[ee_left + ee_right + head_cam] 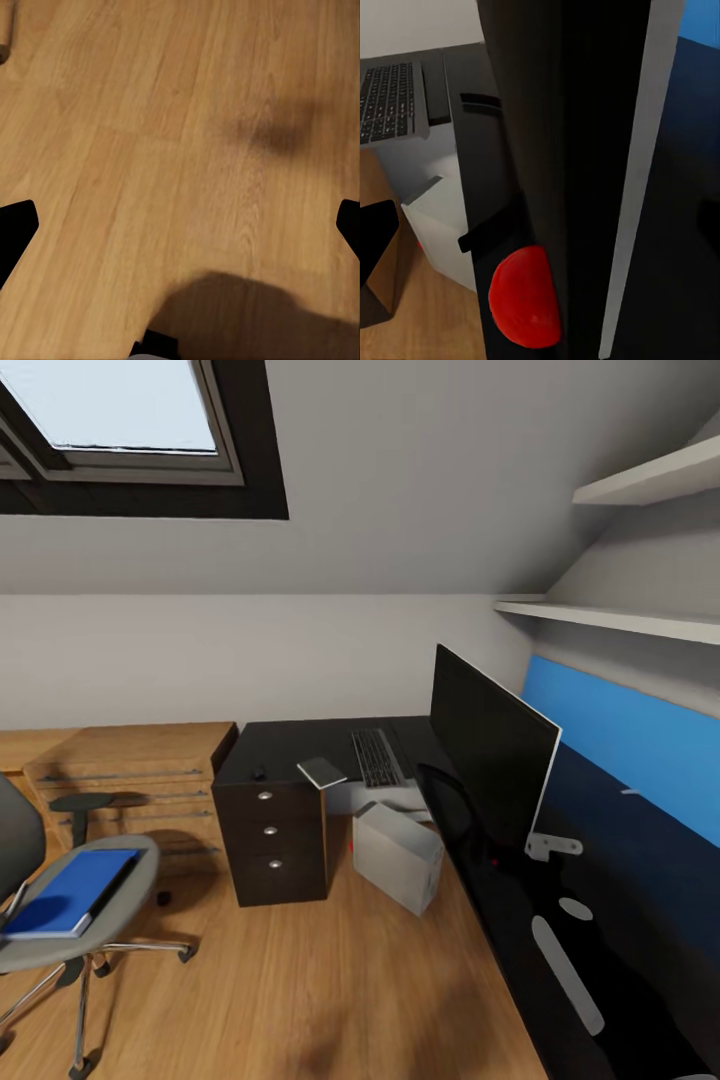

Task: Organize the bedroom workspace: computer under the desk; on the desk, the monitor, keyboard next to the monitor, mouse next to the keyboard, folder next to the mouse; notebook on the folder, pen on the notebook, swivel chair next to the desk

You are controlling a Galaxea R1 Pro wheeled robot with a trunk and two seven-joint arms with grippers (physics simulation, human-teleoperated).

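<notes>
The swivel chair (60, 930) stands on the floor at the lower left, with the blue folder (72, 890) flat on its seat. The black desk (300, 745) runs along the back and right. On it lie the keyboard (377, 757), the notebook (322, 771) overhanging the edge, and the small dark mouse (259, 771). The monitor (492, 755) stands on the desk's right wing. The grey computer (397, 855) sits on the floor by the desk's inner corner. My left gripper (181, 229) hangs open over bare floor. My right gripper (540, 232) is open, close to the monitor's (570, 150) edge.
A dark three-drawer unit (272, 840) holds up the desk's left end. A light-wood dresser (130, 770) stands along the back wall behind the chair. A blue wall panel (630, 730) and white shelves (620, 620) are on the right. Open wood floor (300, 980) lies between chair and desk.
</notes>
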